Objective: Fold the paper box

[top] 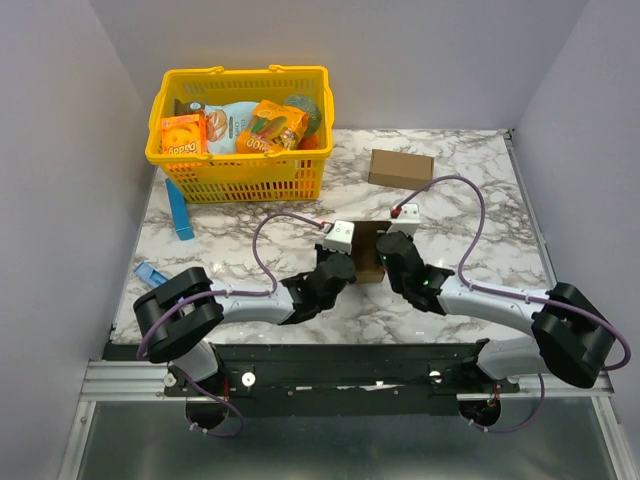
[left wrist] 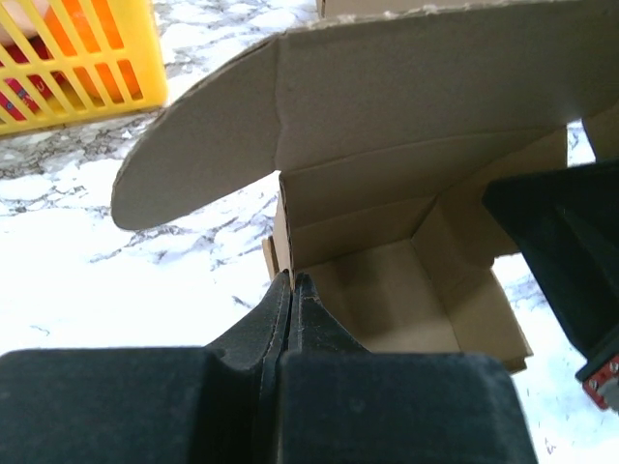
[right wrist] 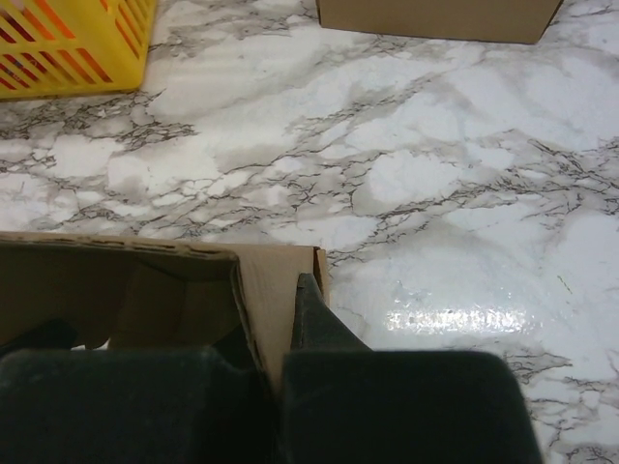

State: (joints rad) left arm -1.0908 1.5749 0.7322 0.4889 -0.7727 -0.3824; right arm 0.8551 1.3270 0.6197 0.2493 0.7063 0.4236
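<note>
Left claw (left wrist: 292, 288) and right claw (right wrist: 283, 307) each clench a side wall of the half-raised paper box (top: 368, 252), centre of the overhead frame on the desk (top: 230, 225); with walls up, the lid flap (left wrist: 387, 97) probably needs tucking shut next.

There is one paper box (top: 368, 248), open-topped, between the two sets of jaws, with a wall pinched in each. One closed brown carton (top: 400, 168) lies beyond the right jaws. One yellow basket (top: 250, 180) stands well beyond the left jaws and holds two orange snack boxes (top: 183, 135) (top: 277, 125) and one pale blue bag (top: 232, 122). Two blue items (top: 180, 210) (top: 150, 272) lie on the worktop (top: 470, 200), left of the left jaws.
</note>
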